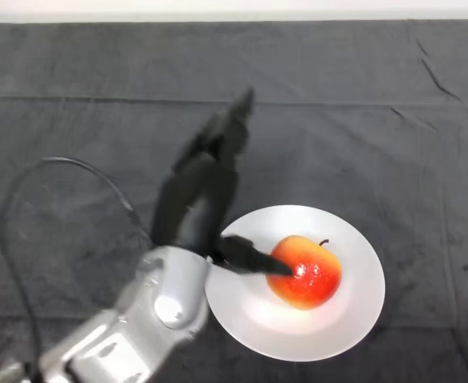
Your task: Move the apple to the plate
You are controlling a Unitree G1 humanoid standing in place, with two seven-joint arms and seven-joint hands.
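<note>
Left hand [198, 195] hides part of the white plate's [353, 311] left rim. Red-yellow apple [307, 273] sits on the plate. Fingers extended and released, thumb tip touching the apple's left side.

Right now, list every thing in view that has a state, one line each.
apple: lying on the plate, stem up, thumb tip against its left side.
plate: flat on the table, holding the apple.
left hand: open, fingers straight and pointing away over the cloth, thumb reaching across the plate rim.
table: covered by dark cloth.
</note>
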